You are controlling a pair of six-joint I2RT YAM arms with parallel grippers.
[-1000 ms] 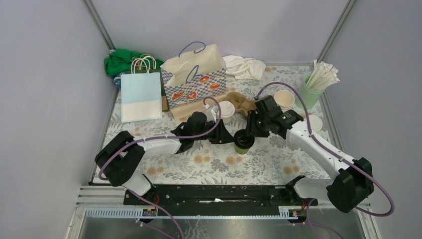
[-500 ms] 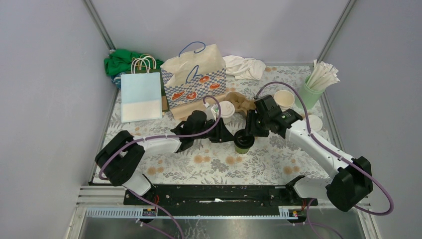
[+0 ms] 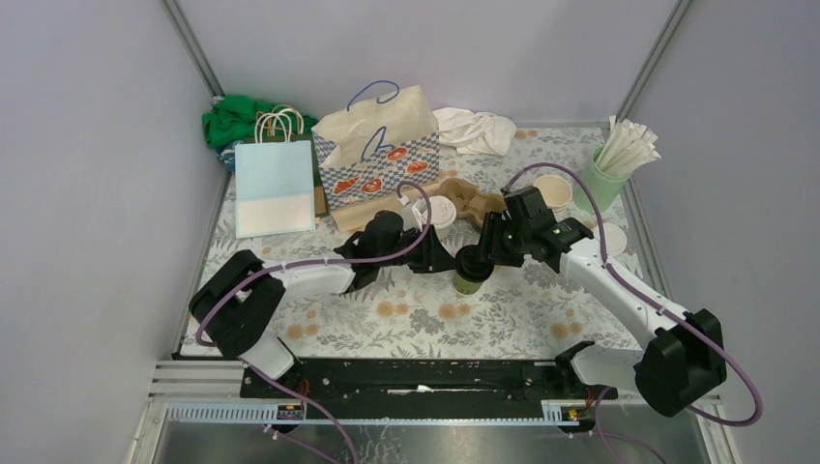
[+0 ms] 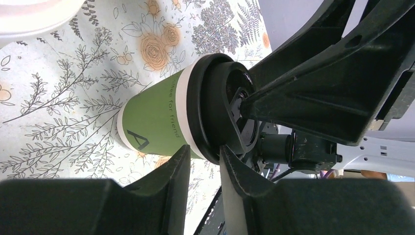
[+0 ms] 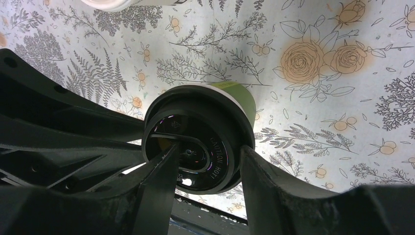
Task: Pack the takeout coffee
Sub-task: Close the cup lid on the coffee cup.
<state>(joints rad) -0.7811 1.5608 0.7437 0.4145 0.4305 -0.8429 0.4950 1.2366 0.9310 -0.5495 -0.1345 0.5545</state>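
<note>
cup [image 3: 471, 276] between left gripper [image 4: 203, 155] and right gripper [image 5: 205, 157], carrier [image 3: 474, 199] behind

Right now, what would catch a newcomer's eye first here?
A green cup with a black lid stands mid-table on the flowered cloth: the left pincer nips the lid's edge, the right pincer straddles the lid. Behind stand a checked paper bag and a pale blue bag; a tumbler of straws sits far right.
</note>
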